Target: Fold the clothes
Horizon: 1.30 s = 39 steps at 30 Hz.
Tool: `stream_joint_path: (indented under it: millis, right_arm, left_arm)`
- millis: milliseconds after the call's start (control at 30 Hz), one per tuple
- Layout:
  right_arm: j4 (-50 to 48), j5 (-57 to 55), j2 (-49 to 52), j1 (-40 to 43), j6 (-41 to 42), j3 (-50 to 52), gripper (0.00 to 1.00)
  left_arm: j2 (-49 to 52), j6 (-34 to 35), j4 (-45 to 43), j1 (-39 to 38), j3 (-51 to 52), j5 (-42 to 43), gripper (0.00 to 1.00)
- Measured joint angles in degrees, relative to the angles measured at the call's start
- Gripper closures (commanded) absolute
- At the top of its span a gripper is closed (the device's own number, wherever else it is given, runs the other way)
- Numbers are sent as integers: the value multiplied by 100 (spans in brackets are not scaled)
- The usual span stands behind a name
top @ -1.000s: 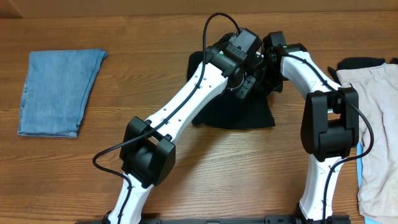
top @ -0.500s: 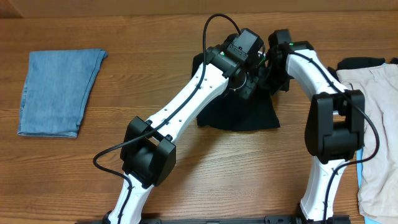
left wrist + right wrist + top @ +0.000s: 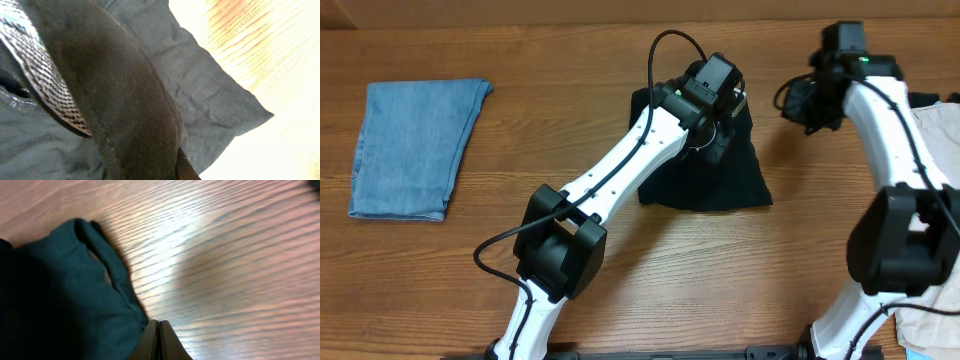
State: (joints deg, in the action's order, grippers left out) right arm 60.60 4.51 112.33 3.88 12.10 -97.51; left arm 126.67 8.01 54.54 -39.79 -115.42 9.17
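Note:
The black garment [image 3: 705,180] lies bunched in the middle of the table. My left gripper [image 3: 723,125] holds a fold of it up above the table. In the left wrist view a thick fold of the black garment [image 3: 125,100] rises between the jaws and covers most of them; one fingertip [image 3: 184,170] shows at the bottom. My right gripper [image 3: 788,100] hangs just right of the garment, apart from it. Its fingers [image 3: 159,332] are pressed together with nothing between them, and the garment's edge [image 3: 75,290] lies just left of them. A folded light-blue denim piece [image 3: 415,150] lies at far left.
A beige garment [image 3: 940,140] is spread at the right edge, partly under the right arm, with a dark cloth [image 3: 900,100] behind it. Bare wooden table [image 3: 570,70] lies between the denim piece and the black garment.
My right gripper has drawn away from the black garment, moving right and up the table. The left gripper has kept hold of the garment, whose right side now lies flatter.

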Motion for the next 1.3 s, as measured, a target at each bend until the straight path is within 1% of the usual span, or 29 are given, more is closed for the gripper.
stream_joint_path:
  millis: [67,100,133,167,200,367,467,500,600,667,733,800,867,900,1000,1200,1233,1300]
  right_arm:
    - [59,-2,-85,81,2,0,96]
    - [63,0,-87,85,0,0,96]
    - [76,0,-85,85,-2,0,96]
    - [79,2,-85,85,-11,0,96]
    - [81,13,-85,83,-9,0,96]
    - [81,76,-85,85,-26,0,96]
    - [103,612,-98,85,-304,0,96]
    - [122,892,-127,83,-426,0,96]
    - [310,2046,-284,79,-824,-2,96]
    - [614,2435,-310,72,-955,-9,96]
    - [697,2583,-310,68,-1027,-9,96]
    - [706,2697,-317,63,-1078,50,96]
    - [627,2745,-332,63,-1086,308,96]
    - [411,2774,-341,63,-1086,566,96]
    - [-227,2811,-348,61,-1073,1375,96]
    - [-1394,2916,-356,59,-839,2944,96]
    - [-1589,2929,-361,59,-804,3163,96]
    - [-2212,2870,-404,57,-614,3718,96]
  left_arm:
    - [0,46,-151,0,85,28,88]
    - [0,70,-251,0,122,66,71]
    - [0,92,-326,0,151,114,45]
    - [0,98,-417,0,186,210,11]
    - [0,103,-481,0,223,334,0]
    - [0,79,-522,0,275,1108,0]
    - [0,61,-280,55,-52,1316,0]
    - [0,70,-210,98,-188,1294,5]
    - [-2,138,-168,546,-560,1110,39]
    - [-2,164,-133,828,-560,935,48]
    - [-2,94,-225,1084,-560,809,56]
    - [-2,44,-374,1152,-560,750,64]
    - [0,-63,-634,1113,-560,754,70]
    - [9,-90,-772,1091,-560,754,72]
    - [184,-111,-1185,1062,-562,787,74]
    - [1235,-111,-1279,1064,-562,946,74]
    - [1344,-111,-1279,1064,-560,953,69]
    - [1539,-116,-1316,1064,-560,953,63]
